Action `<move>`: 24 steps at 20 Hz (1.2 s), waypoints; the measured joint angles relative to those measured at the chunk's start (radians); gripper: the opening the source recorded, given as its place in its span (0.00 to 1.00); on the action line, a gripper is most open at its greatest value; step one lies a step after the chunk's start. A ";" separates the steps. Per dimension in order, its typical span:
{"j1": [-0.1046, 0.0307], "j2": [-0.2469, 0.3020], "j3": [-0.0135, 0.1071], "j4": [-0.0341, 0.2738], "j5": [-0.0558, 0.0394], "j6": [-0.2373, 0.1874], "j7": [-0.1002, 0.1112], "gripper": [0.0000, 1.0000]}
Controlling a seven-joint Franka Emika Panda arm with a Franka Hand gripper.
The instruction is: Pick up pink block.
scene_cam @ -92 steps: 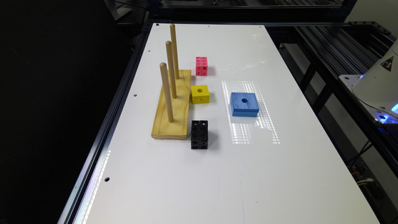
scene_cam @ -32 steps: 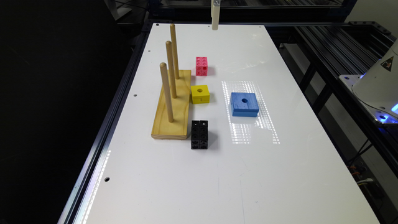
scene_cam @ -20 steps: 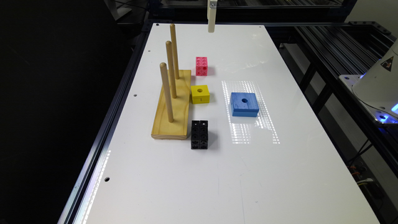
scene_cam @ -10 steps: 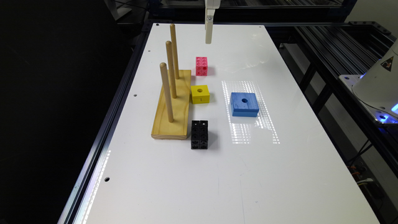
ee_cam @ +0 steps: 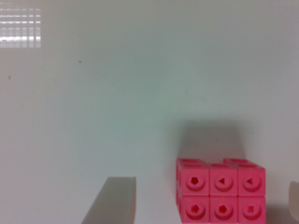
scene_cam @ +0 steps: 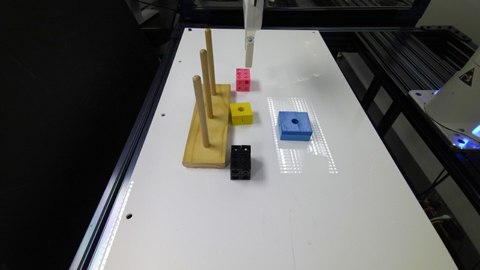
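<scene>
Fingers of the gripper (ee_cam: 203, 200) stand spread apart in the wrist view, one pale finger (ee_cam: 114, 200) on one side of the pink block (ee_cam: 220, 192) and a sliver of the other finger at the frame's edge on the far side, with nothing held between them. That block lies flat on the white table (ee_cam: 117, 93), its faces divided into small cubes, each with a round hole, and a soft shadow falls on the table behind it.

From the exterior view the gripper (scene_cam: 249, 56) hangs down from the top of the frame, its tip just above the pink block (scene_cam: 243, 79) and apart from it. Pink block sits toward the far end of the table (scene_cam: 337, 210), just beside the far end of the wooden base (scene_cam: 210, 131), on the side toward the exterior view's right. Three upright pegs (scene_cam: 201, 110) rise from that base in a row. Nearer the camera, a yellow cube (scene_cam: 241, 113) with one hole in its top sits beside the base, and a black block (scene_cam: 240, 162) of joined holed cubes sits by the base's near corner. A flat blue block (scene_cam: 295, 125) with a centre hole lies toward the exterior view's right of the yellow cube, well apart from the pink block
</scene>
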 joint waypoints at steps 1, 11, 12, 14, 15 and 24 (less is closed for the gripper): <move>0.000 0.000 0.003 0.000 0.0000 0.000 0.004 1.00; -0.001 0.061 0.005 0.000 0.0000 0.055 0.005 1.00; -0.001 0.071 0.005 0.000 0.0000 0.065 0.005 1.00; -0.001 0.084 0.005 0.001 0.0000 0.081 0.005 1.00; -0.001 0.087 0.005 0.001 0.0000 0.084 0.005 1.00; 0.000 0.088 0.017 0.011 0.0000 0.085 0.011 1.00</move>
